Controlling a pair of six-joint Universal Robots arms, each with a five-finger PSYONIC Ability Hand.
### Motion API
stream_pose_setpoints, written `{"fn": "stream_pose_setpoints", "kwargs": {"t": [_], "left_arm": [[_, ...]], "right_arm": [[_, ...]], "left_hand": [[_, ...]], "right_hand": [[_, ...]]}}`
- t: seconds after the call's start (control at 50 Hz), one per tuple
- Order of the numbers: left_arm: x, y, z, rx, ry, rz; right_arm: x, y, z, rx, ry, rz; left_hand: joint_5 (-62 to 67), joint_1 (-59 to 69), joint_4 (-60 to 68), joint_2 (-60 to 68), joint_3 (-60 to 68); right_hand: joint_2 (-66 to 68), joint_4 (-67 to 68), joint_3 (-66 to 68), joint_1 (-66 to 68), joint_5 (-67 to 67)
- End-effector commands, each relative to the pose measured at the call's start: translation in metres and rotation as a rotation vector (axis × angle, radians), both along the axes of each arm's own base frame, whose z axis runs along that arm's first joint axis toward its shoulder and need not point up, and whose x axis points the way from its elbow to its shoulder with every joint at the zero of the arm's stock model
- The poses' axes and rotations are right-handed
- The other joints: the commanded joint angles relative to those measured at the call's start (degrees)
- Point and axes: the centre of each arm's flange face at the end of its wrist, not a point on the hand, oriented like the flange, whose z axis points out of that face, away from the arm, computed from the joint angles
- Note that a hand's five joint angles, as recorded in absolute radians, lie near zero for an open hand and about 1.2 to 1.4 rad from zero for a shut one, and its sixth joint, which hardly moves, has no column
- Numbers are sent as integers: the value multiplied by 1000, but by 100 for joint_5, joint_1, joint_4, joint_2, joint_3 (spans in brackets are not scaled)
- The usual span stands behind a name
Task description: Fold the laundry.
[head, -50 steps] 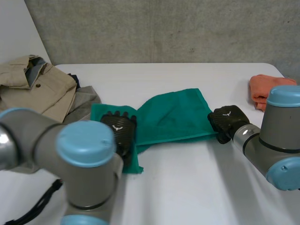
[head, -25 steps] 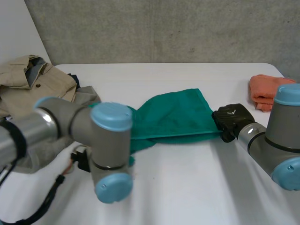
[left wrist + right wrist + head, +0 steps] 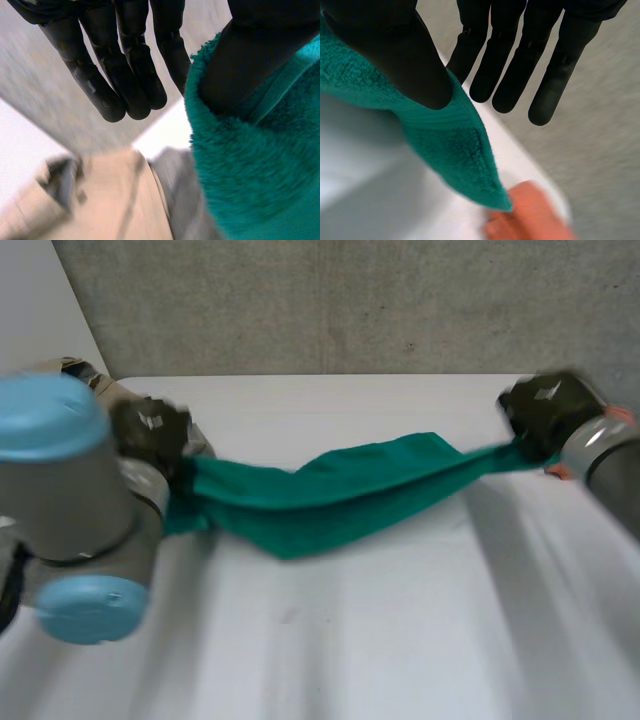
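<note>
The green towel (image 3: pixel 340 495) is strung out, sagging midway. Each end is pinched under a thumb, left hand (image 3: pixel 150 435) at one, right hand (image 3: pixel 545 405) at the other, fingers straight.

The light in here is soft and even, falling from overhead with nothing harsh in it. The white table (image 3: pixel 400 640) is the brightest surface, pale and free of glare. Just beneath the sagging middle of the green towel (image 3: pixel 340 495), a faint grey shadow lies on the table. Behind the towel the concrete wall (image 3: pixel 350 300) sits a shade dimmer, flat and uniform. At either end of the towel the left hand (image 3: pixel 150 435) and the right hand (image 3: pixel 545 405) are so dark they read almost as silhouettes. Up close, the left fingers (image 3: pixel 100 85) carry a dull sheen. The towel's folds shade gently, darker along the underside.
</note>
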Motion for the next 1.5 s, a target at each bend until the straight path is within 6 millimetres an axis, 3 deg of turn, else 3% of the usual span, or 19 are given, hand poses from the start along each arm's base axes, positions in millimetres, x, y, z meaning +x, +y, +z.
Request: {"fn": "stream_pose_setpoints", "kwargs": {"t": [0.02, 0.12, 0.28, 0.36, 0.42, 0.48, 0.58, 0.6, 0.64, 0.68, 0.74, 0.82, 0.88, 0.96, 1.04, 1.12, 1.18, 1.26, 1.5], "left_arm": [[7, 31, 84, -109, 62, -166], [7, 24, 79, -4, 21, -207], [-7, -35, 11, 167, -100, -170], [-23, -60, -10, 147, -114, -193], [-39, -78, -9, 59, -75, -236], [-61, -102, 21, -178, 12, -285], [-69, -124, 90, -576, 177, -238], [-68, -124, 110, -678, 231, -227], [-66, -123, 126, -754, 283, -217], [-62, -120, 137, -797, 325, -214], [-58, -121, 131, -762, 336, -204], [-50, -121, 99, -628, 313, -201], [-45, -117, 63, -513, 275, -211], [-37, -104, 4, -333, 210, -236], [-30, -79, -76, -108, 130, -298], [-18, -61, -128, 27, 43, -310], [-10, -52, -145, 71, -39, -304], [-7, -48, -143, 59, -89, -308], [13, -47, -136, 61, -141, -209]], "right_arm": [[-22, 17, 95, -99, 28, -40], [-21, 26, 106, -5, 52, -1], [-6, -3, 44, 210, 216, 49], [5, -23, 11, 241, 253, 28], [15, -43, 1, 181, 223, 7], [24, -75, 13, -14, 114, -46], [20, -111, 81, -449, -173, -182], [14, -113, 108, -583, -265, -209], [10, -110, 133, -701, -342, -216], [6, -103, 151, -785, -383, -206], [8, -94, 156, -806, -377, -170], [11, -86, 139, -740, -328, -102], [12, -80, 106, -621, -276, -61], [7, -75, 52, -431, -204, -45], [-3, -65, -21, -189, -117, -38], [-10, -53, -77, -19, -39, -35], [-14, -43, -105, 63, 23, -26], [-15, -34, -117, 111, 67, -14], [-17, -26, -117, 144, 18, -36]], "left_hand": [[1416, 1347, 1155, 1153, 1207], [1416, 1347, 1155, 1153, 1207], [1416, 1347, 1155, 1153, 1207], [1416, 1347, 1155, 1153, 1207], [1416, 1347, 1155, 1153, 1207], [1416, 1347, 1155, 1153, 1207], [1416, 1347, 1155, 1153, 1207], [1416, 1347, 1155, 1153, 1207], [1416, 1347, 1155, 1153, 1207], [1416, 1347, 1155, 1153, 1207], [1416, 1347, 1155, 1153, 1207], [1416, 1347, 1155, 1153, 1207], [1416, 1347, 1155, 1153, 1207], [1416, 1347, 1155, 1153, 1207], [1416, 1347, 1155, 1153, 1207], [1416, 1347, 1155, 1153, 1207], [1416, 1347, 1155, 1153, 1207], [1185, 1115, 924, 922, 976], [-3255, -3325, -3516, -3518, -3464]], "right_hand": [[1243, 1148, 1177, 1459, 1315], [1243, 1148, 1177, 1459, 1315], [1243, 1148, 1177, 1459, 1315], [1243, 1148, 1177, 1459, 1315], [1243, 1148, 1177, 1459, 1315], [1243, 1148, 1177, 1459, 1315], [1243, 1148, 1177, 1459, 1315], [1243, 1148, 1177, 1459, 1315], [1243, 1148, 1177, 1459, 1315], [1243, 1148, 1177, 1459, 1315], [1243, 1148, 1177, 1459, 1315], [1243, 1148, 1177, 1459, 1315], [1243, 1148, 1177, 1459, 1315], [1243, 1148, 1177, 1459, 1315], [1243, 1148, 1177, 1459, 1315], [1243, 1148, 1177, 1459, 1315], [1243, 1148, 1177, 1459, 1315], [1243, 1148, 1177, 1459, 1315], [1243, 1148, 1177, 1459, 1315]]}}
